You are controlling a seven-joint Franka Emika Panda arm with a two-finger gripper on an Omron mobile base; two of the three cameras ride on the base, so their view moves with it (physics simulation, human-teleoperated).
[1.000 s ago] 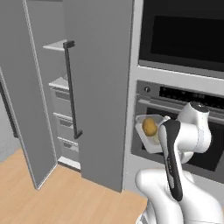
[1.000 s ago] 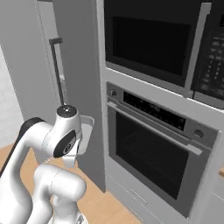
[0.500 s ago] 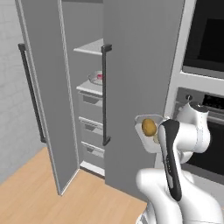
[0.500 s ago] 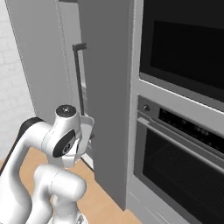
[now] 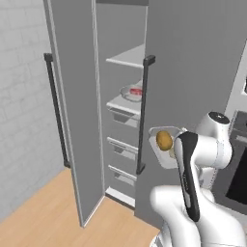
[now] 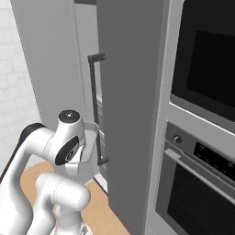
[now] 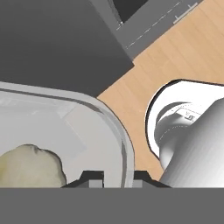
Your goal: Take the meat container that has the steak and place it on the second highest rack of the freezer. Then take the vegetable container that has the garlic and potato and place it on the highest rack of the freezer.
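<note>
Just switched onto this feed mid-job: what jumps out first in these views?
The white arm holds a clear vegetable container in front of the freezer, with the golden-brown potato riding in it and the pincer shut on its rim. Behind it the freezer stands open, and the meat container with the red steak already sits on the lower of the two shelves, while the highest rack above it is bare.
</note>
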